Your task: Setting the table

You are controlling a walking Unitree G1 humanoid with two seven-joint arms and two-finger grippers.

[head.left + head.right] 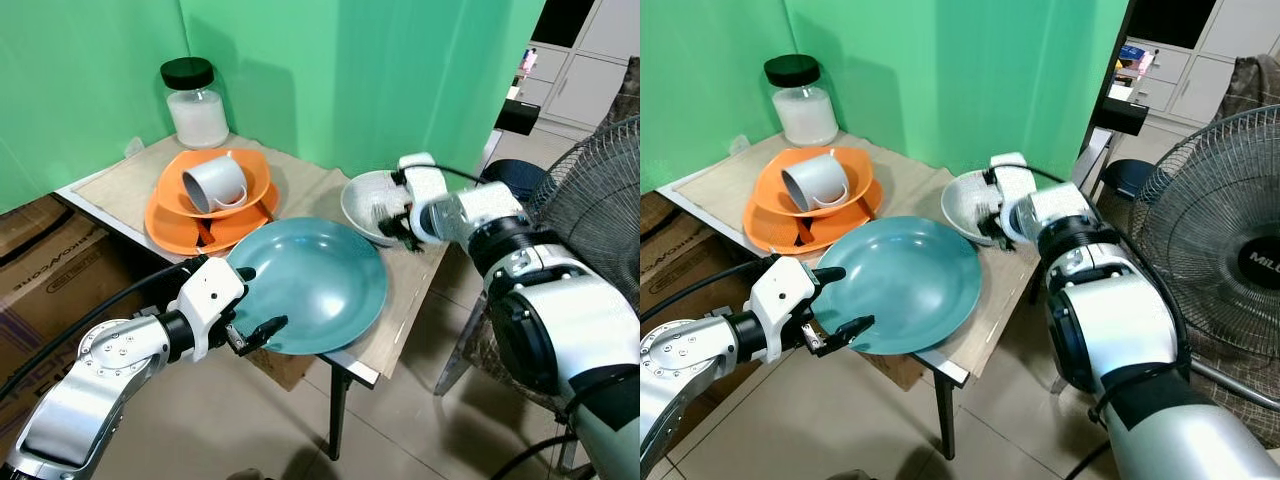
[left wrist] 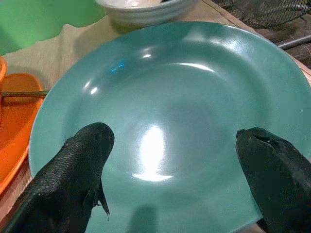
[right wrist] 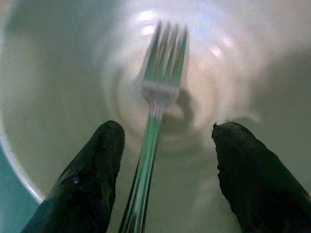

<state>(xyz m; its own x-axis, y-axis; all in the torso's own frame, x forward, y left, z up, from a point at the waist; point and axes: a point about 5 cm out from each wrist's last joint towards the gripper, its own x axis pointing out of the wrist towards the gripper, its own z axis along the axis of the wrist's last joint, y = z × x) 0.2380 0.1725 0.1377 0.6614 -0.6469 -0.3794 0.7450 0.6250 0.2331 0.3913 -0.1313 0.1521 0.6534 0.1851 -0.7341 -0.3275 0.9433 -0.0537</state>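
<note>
A teal plate [image 1: 320,280] lies at the front of the small table [image 1: 400,320]. My left gripper [image 1: 260,298] is open at the plate's near rim, both fingers above the plate; in the left wrist view the fingertips [image 2: 87,145] hover just over the plate [image 2: 165,92]. Behind the plate sits a white bowl [image 1: 362,200] with a metal fork [image 3: 158,97] lying in it. My right gripper [image 1: 396,222] reaches into that bowl and stands open, its fingers either side of the fork's handle without touching it.
Stacked orange plates [image 1: 175,230] carry a tipped white mug [image 1: 215,183] at the table's back left, with a black-lidded jar [image 1: 195,100] behind. A floor fan [image 1: 590,195] stands at the right and a cardboard box [image 1: 40,265] at the left. Green cloth backs the table.
</note>
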